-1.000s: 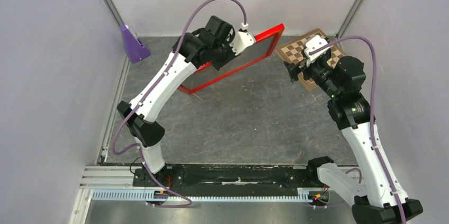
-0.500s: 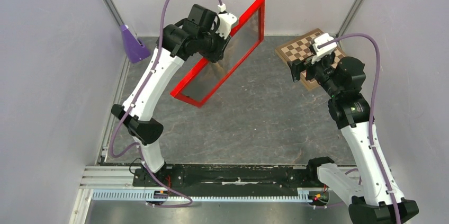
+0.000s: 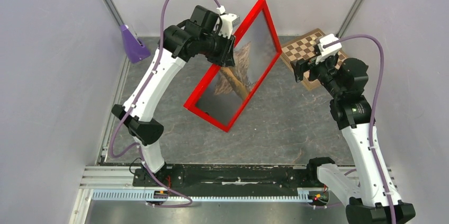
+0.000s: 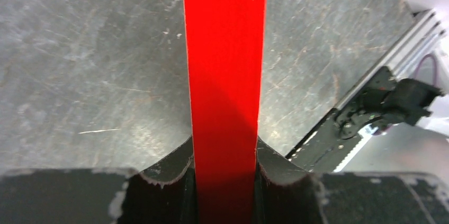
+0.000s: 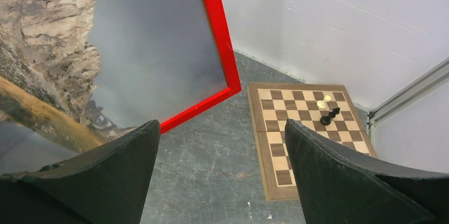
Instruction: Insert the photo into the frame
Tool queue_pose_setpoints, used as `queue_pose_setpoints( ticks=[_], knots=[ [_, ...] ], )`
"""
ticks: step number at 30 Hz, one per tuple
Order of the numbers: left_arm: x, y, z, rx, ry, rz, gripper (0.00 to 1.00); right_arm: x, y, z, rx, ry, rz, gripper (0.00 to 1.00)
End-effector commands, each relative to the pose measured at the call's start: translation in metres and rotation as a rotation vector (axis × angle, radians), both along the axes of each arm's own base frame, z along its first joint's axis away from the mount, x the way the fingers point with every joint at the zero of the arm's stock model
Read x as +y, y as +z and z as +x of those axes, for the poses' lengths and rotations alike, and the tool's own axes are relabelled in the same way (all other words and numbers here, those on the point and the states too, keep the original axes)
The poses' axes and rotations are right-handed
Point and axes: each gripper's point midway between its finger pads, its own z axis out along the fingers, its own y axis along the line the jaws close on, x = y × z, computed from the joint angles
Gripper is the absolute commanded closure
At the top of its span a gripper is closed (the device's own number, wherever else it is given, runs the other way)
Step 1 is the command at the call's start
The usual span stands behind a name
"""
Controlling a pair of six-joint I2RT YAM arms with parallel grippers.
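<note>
Step in hand, as I judge it: handling the frame (image 4: 225, 49) with the photo (image 3: 241, 68) in its opening, mountain print facing the right wrist camera; insertion looks done or nearly so; whether it is seated fast, cannot tell. Frame is clear of the counter (image 3: 286, 128), on edge and tilted, one corner low. Left jaws closed on the red rim, pinching it from both sides; left arm (image 3: 159, 78) reaches forward, wrist high. Right jaws wide apart, holding nothing, near the chessboard (image 5: 296, 134), aimed at the frame; right arm (image 3: 365, 139) upright. Next move likely calls for slow lowering, so the print does not slip.
</note>
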Motion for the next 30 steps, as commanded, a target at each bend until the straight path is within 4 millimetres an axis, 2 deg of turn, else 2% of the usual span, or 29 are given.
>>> queue_pose_setpoints(
  ticks=[1, 8, 15, 24, 30],
  knots=[
    [-0.033, 0.049, 0.002, -0.008, -0.011, -0.284, 0.98, -0.003, 0.009, -0.004, -0.031, -0.005, 0.028, 0.09],
    [-0.038, 0.015, 0.016, 0.143, 0.017, -0.361, 0.98, -0.01, 0.002, -0.003, -0.012, -0.021, 0.03, 0.09],
    [-0.029, -0.022, 0.032, 0.217, 0.108, -0.429, 0.98, -0.013, -0.011, -0.002, 0.013, -0.022, 0.032, 0.09],
    [0.016, -0.069, 0.048, 0.241, 0.253, -0.42, 0.98, -0.013, -0.026, -0.003, 0.026, -0.021, 0.031, 0.09],
    [0.059, -0.116, 0.064, 0.236, 0.368, -0.386, 0.98, -0.013, -0.041, 0.001, 0.053, -0.018, 0.022, 0.09]
  ],
)
